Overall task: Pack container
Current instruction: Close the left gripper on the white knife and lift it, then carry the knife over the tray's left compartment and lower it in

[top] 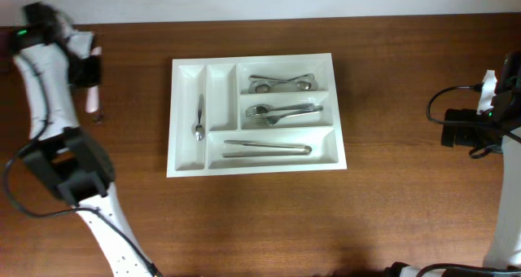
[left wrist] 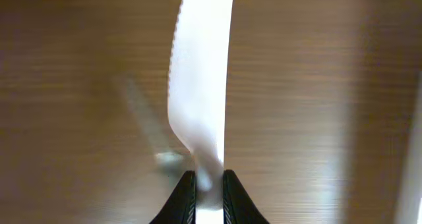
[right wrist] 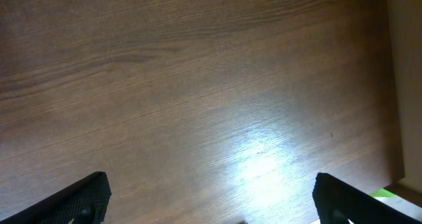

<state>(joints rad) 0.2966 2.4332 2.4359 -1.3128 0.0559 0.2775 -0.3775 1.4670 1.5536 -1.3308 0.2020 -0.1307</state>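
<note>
The container (top: 256,169), a large white cutlery tray, lies mid-table. It holds a spoon (top: 199,118) in a narrow compartment, spoons (top: 281,83), forks (top: 283,112) and knives (top: 267,148) in the long ones. My left gripper (top: 94,94) is at the far left of the table, well left of the tray. In the left wrist view it (left wrist: 209,191) is shut on a shiny, blurred flat utensil (left wrist: 201,85) held above the wood. My right gripper (top: 449,127) is far right of the tray; in the right wrist view it (right wrist: 211,204) is open and empty over bare wood.
The wooden table (top: 260,220) runs under everything. A pale wall edge (top: 260,0) borders the back. Cables (top: 440,102) loop near the right arm. The second narrow compartment (top: 221,94) of the tray holds nothing.
</note>
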